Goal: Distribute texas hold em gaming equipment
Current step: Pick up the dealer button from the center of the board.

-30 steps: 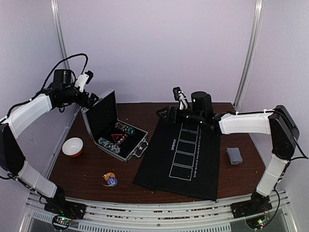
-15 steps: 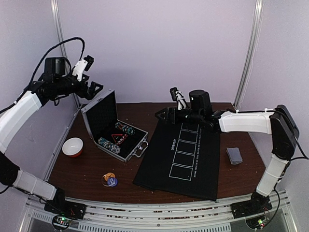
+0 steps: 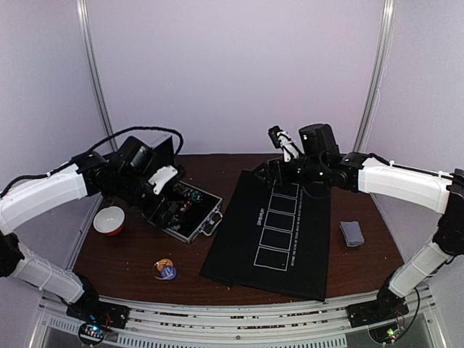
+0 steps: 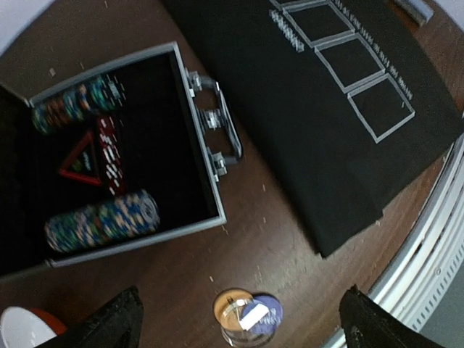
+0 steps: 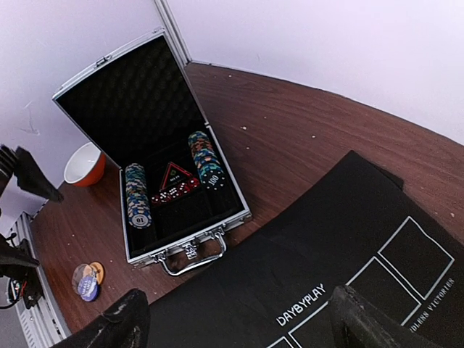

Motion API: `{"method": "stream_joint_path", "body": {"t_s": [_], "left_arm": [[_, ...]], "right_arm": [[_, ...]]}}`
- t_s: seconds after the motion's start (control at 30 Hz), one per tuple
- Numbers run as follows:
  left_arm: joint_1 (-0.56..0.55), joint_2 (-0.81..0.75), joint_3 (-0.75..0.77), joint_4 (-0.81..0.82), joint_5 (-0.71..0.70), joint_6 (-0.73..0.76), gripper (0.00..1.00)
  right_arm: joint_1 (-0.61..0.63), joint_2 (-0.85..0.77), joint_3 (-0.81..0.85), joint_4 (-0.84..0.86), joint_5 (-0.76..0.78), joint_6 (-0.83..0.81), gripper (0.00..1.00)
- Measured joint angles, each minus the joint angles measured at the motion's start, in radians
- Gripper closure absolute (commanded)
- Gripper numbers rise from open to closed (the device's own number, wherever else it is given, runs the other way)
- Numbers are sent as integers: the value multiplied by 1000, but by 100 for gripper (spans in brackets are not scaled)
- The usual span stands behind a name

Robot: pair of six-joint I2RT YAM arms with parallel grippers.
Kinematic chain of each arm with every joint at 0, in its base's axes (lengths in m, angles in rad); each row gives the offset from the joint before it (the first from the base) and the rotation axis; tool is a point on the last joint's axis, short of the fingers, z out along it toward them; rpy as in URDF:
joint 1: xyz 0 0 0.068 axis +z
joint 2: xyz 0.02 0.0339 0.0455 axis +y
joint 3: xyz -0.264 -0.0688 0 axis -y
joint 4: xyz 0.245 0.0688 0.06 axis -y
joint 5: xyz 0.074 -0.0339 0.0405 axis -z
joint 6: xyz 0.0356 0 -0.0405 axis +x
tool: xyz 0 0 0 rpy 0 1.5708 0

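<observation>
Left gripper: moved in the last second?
Yes. In the top view the left gripper has come down and to the right, from high by the back wall behind the case lid to just over the open case.

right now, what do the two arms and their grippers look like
The left arm and right arm have white shells with black joints. A black cable arcs above the left one. The fingers are black and wedge-shaped.
</observation>
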Motion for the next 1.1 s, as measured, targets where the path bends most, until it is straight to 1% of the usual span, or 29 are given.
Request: {"method": "stream_joint_path", "body": {"t_s": [0.03, 0.2, 0.33, 0.53, 0.8, 0.97, 1.0, 1.1], "left_arm": [[-11, 0, -9, -6, 0, -8, 2], [-25, -9, -181, -16, -47, -167, 2], [-25, -21, -329, 18, -68, -280, 2], [-25, -20, -455, 119, -70, -392, 2], [-37, -11, -481, 208, -69, -444, 2], [-127, 61, -481, 220, -100, -466, 2], [-146, 80, -481, 217, -113, -470, 3], [-178, 103, -467, 207, -154, -488, 10]], "right_arm": [[0, -19, -1, -24, 19, -6, 11], [0, -84, -37, -102, 96, -16, 11], [0, -98, -85, -138, 128, -18, 10], [0, -100, -143, -148, 146, -29, 8], [0, -98, -161, -150, 152, -45, 8], [0, -84, -167, -148, 152, -55, 7], [0, -81, -167, -148, 152, -58, 7], [0, -73, -167, -147, 152, -60, 7]]}}
